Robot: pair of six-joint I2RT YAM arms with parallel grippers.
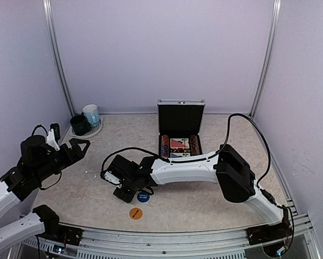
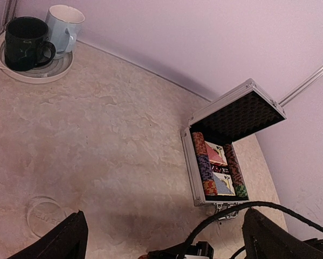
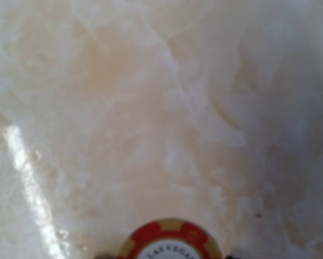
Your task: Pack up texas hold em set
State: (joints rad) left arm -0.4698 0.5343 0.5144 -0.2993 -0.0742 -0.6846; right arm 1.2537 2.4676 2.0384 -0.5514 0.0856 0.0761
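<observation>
The silver case [image 2: 189, 167] stands at the back of the desk [image 1: 193, 202], a bit to the right, with its lid [image 1: 181, 116] up. Its long side runs left to right. Inside sit chip stacks [image 1: 164, 145] and card decks [image 1: 178, 143]. Some pieces are not packed yet. A blue button [image 1: 143, 196] and an orange button [image 1: 136, 213] lie flat near the front edge, the orange one closest to it. A red chip [image 3: 172, 245] shows at the very bottom of the right wrist view, so it is right by the right fingers [image 1: 119, 190]. The right arm stretches far across to the left, and its fingers point down at the desk just beside the blue button. From there the case lies farther back and to the right, so I think the chip must go that way. The chip is round, so it has no long side. The right arm is much nearer the loose pieces than the left arm. I cannot tell if the right fingers hold the chip or are only near it. The wrist view is blurry and cuts them off, and from above the arm hides the chip. The left fingers [image 2: 64, 240] are spread wide with nothing in them, well off to the left. Near them lies a clear round thing [image 2: 42, 213]. In the back left corner a dark green mug [image 2: 23, 35] and a light blue mug [image 2: 64, 24] sit on a plate [image 2: 42, 77].
</observation>
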